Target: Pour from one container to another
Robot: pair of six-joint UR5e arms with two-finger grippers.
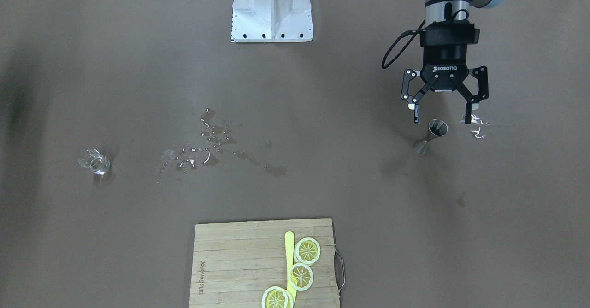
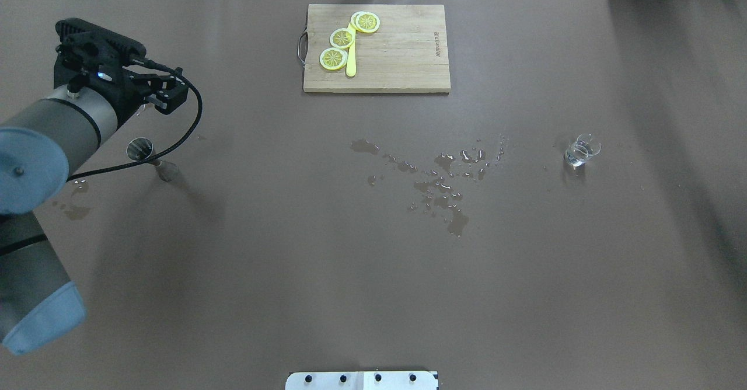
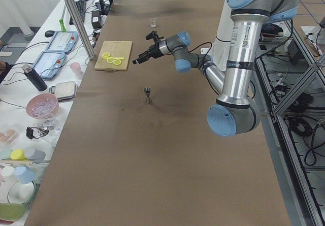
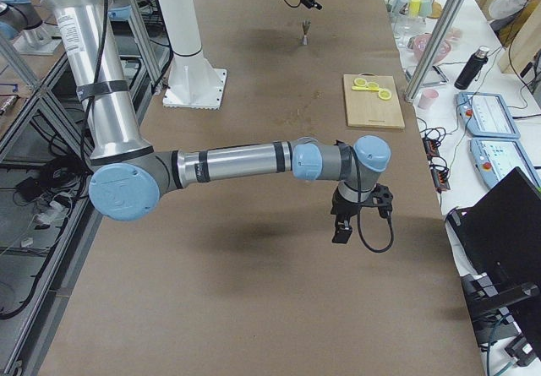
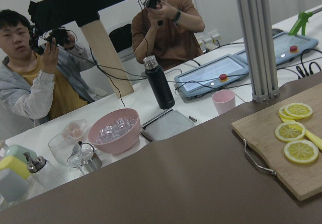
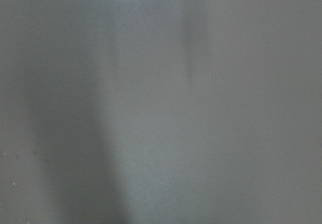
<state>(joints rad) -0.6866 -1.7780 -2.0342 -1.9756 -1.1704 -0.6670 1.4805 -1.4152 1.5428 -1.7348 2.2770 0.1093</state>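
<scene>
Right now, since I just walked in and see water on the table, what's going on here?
The left gripper hangs open well above and to one side of the steel jigger, which stands upright on the table, gripped by nothing. The clear glass tumbler sits at the other end, untouched. Spilled liquid lies between them. The right gripper hovers over the table away from both, so no pour is under way.
</scene>
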